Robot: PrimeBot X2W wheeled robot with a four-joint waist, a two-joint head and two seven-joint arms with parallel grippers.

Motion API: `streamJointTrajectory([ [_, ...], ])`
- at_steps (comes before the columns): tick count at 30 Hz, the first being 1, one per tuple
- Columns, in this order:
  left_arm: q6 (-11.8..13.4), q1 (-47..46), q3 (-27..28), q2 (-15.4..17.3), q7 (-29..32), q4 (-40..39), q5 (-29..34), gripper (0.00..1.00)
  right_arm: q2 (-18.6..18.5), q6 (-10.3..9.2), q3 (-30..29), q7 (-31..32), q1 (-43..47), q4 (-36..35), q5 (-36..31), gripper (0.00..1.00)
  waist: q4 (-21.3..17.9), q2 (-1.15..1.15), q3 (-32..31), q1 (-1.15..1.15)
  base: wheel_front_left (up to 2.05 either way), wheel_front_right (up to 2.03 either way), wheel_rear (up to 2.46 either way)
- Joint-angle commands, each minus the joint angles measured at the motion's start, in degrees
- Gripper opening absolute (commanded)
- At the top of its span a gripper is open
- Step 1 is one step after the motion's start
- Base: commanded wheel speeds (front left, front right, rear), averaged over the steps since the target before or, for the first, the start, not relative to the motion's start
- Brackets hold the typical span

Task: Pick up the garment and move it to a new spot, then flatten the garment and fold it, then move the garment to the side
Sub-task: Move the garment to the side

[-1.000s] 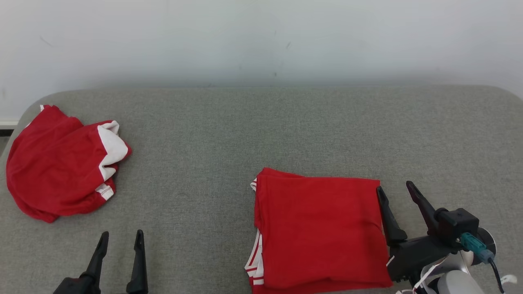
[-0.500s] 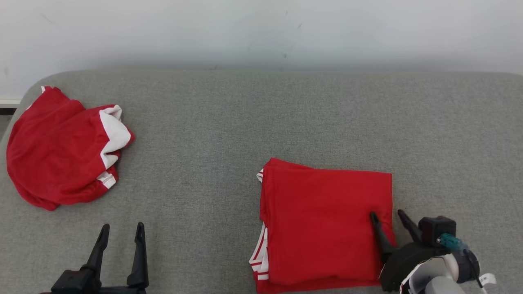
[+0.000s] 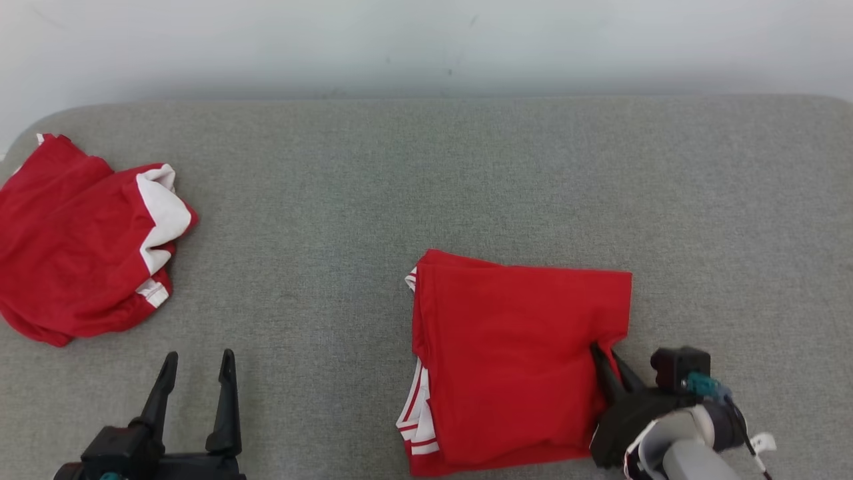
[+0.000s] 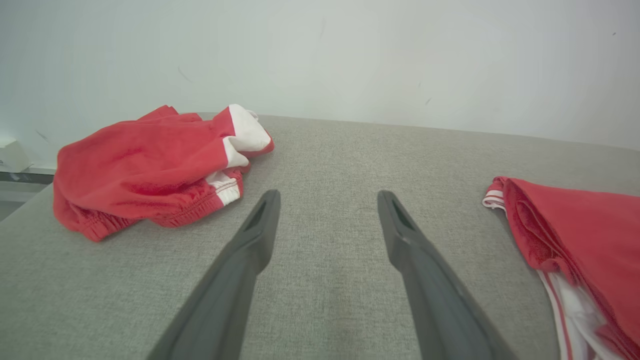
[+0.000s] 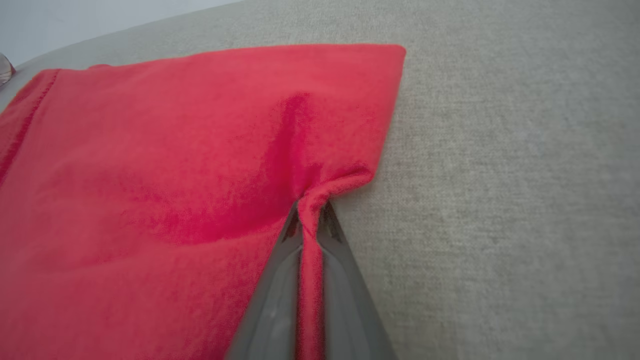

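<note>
The garment (image 3: 516,353) is red with white-striped trim, folded into a rectangle, lying right of centre near the front of the grey padded table (image 3: 426,173). My right gripper (image 3: 605,353) is shut on the garment's right edge, pinching a ridge of red cloth (image 5: 312,210) between its fingers. The same folded garment (image 4: 575,235) lies at the right of the left wrist view. My left gripper (image 3: 196,363) stands open at the lower left with nothing between its fingers (image 4: 260,225), above bare table.
A second red garment with white panels (image 3: 80,240) lies crumpled at the table's far left edge; it appears as a red and white heap (image 4: 150,165) in the left wrist view. A pale wall (image 3: 426,47) runs behind the table.
My right gripper slid in over the garment's right edge and shut on it, puckering the cloth. The head camera shifted a little. The left gripper stayed put.
</note>
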Motion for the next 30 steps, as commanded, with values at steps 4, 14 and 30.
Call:
streamJointTrajectory([
  [4,-0.13,-1.69,0.27,0.03,-0.02,-0.64,-0.18,1.00,-2.63,0.00,2.13,0.46,-4.92,0.56,0.70,0.00,-1.00,0.00,1.87,0.00,0.00,0.00,0.00],
  [14,-0.42,-6.30,-0.91,0.38,-0.02,-4.02,-0.28,1.00,-12.65,0.00,5.11,2.96,-18.80,-1.28,1.43,0.00,-3.46,0.00,12.01,0.00,0.00,0.00,0.00],
  [30,-0.36,-11.93,-3.82,6.81,-0.03,-11.77,-0.82,1.00,-31.97,0.00,5.16,10.05,-35.67,-10.21,2.77,0.00,-12.17,0.00,27.78,0.00,0.00,0.00,0.00],
])
